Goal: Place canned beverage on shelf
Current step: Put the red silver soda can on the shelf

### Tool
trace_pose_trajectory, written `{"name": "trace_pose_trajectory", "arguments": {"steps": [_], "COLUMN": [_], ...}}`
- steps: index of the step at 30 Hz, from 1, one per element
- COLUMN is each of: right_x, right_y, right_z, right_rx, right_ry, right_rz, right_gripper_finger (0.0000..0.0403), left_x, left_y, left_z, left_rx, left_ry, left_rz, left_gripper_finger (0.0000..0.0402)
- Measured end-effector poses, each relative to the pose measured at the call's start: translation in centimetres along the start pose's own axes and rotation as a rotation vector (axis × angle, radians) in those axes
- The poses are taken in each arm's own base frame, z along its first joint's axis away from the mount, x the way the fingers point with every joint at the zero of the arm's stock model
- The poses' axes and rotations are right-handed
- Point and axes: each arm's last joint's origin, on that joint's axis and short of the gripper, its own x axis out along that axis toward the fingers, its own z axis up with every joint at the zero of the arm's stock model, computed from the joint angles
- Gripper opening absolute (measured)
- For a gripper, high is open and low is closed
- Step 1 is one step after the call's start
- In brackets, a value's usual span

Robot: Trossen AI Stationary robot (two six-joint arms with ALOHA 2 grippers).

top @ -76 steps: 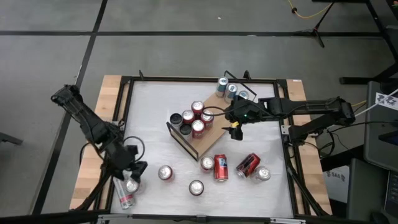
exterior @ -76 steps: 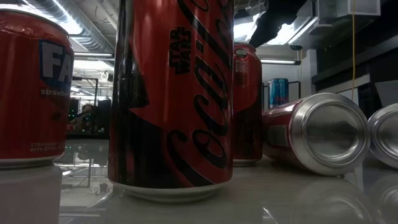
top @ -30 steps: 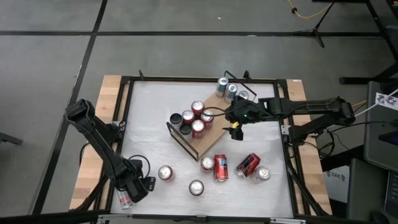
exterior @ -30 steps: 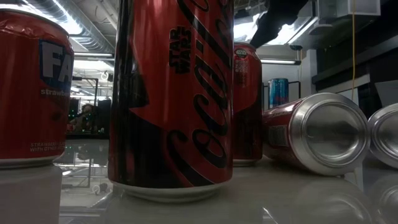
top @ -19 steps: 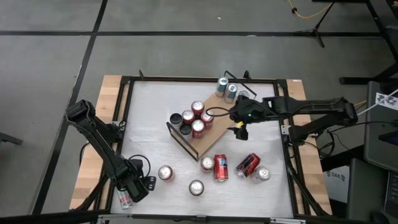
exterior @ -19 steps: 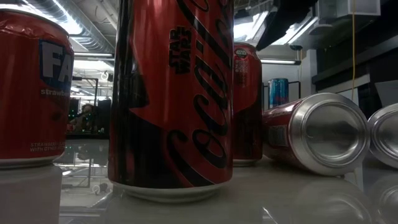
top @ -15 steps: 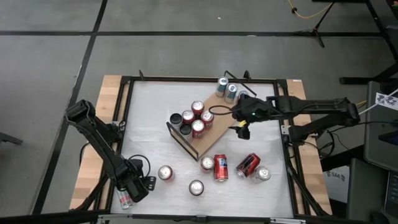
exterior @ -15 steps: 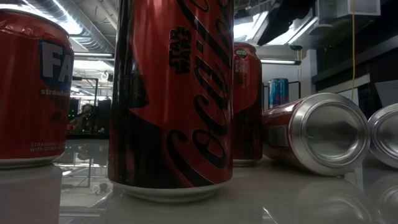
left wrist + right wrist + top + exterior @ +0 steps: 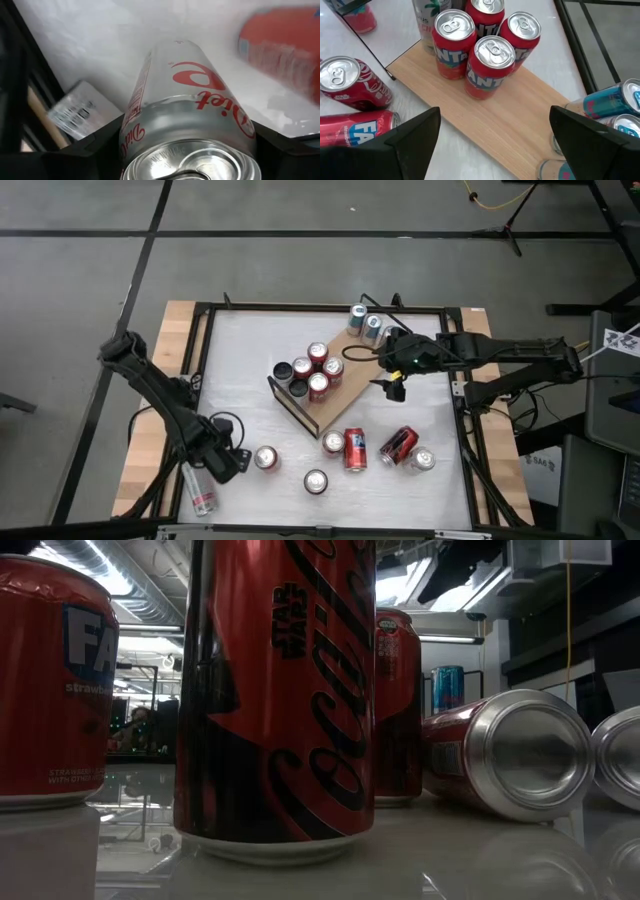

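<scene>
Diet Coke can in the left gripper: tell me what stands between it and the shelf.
The left gripper holds the Diet Coke can at the table's near-left. An upright red can stands beside it, toward the shelf.

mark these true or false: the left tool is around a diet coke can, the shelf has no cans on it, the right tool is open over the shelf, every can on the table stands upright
1. The left tool is around a Diet Coke can. True: the silver can lies between its fingers.
2. The shelf has no cans on it. False: red Fanta cans stand grouped on the board.
3. The right tool is open over the shelf. True: its fingers stand apart, holding nothing.
4. Every can on the table stands upright. False: one red can lies on its side.
</scene>
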Motion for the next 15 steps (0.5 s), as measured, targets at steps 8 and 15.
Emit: {"name": "trace_pose_trajectory", "arguments": {"steps": [8, 15], "right_x": [0.0, 0.0], "right_y": [0.0, 0.0], "right_z": [0.0, 0.0], "right_rx": [-0.001, -0.001], "right_ry": [0.000, -0.001], "right_rz": [0.000, 0.000], "right_gripper_finger": [0.0363, 0.0363], "left_x": [-2.7, -4.7], "left_y": [1.0, 1.9], "left_z": [3.8, 8.2], "left_rx": [0.065, 0.115], "left_ry": [-0.037, -0.062], "left_rz": [0.053, 0.118], "left_gripper_finger": [0.0286, 0.0287]}}
